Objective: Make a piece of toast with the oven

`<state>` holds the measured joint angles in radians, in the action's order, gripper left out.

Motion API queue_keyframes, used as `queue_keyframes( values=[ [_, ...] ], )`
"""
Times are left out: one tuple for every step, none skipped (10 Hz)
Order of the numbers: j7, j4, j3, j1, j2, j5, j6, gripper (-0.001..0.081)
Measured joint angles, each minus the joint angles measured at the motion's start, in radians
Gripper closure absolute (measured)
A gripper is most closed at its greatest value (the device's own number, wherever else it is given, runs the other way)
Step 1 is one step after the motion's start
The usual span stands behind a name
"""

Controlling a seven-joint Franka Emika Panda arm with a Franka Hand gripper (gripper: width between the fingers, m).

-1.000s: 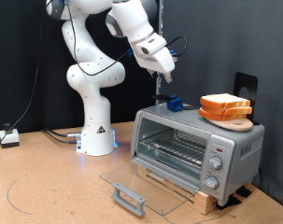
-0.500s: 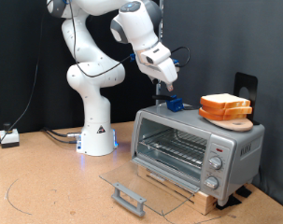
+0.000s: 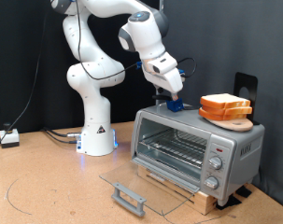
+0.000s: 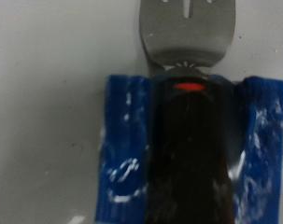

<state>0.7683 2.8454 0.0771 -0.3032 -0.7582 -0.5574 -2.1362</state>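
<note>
No writing can be read anywhere. The gripper point(image 3: 176, 97) is seen low over the top of the oven point(image 3: 197, 145), near its back edge. In the wrist view, a black handle point(image 4: 191, 149) of a metal spatula point(image 4: 188, 33) sits in a blue holder on the oven top. The stacked slices of toast point(image 3: 225, 103) are found beside the gripper, toward the exterior view's right, on a round wooden board point(image 3: 234, 122). The glass door point(image 3: 141, 183) is dropped open below, with bare table top past its edge.
</note>
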Motion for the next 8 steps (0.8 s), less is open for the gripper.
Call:
queue_keyframes(
  values=[
    [0.0,0.002,0.012,-0.001,0.02,-0.013,-0.02,-0.0003],
    [0.0,0.003,0.023,-0.002,0.04,-0.024,-0.038,-0.0003],
    [0.001,0.003,0.031,-0.004,0.059,-0.033,-0.048,-0.0003],
    [0.002,0.003,0.038,-0.007,0.075,-0.041,-0.059,-0.0003],
    [0.006,0.003,0.044,-0.012,0.09,-0.05,-0.072,-0.0003],
    [0.011,0.003,0.045,-0.018,0.1,-0.061,-0.085,-0.0003],
    [0.018,0.003,0.045,-0.025,0.107,-0.072,-0.094,-0.0003],
    [0.024,0.003,0.045,-0.031,0.11,-0.083,-0.098,-0.0003]
  ],
)
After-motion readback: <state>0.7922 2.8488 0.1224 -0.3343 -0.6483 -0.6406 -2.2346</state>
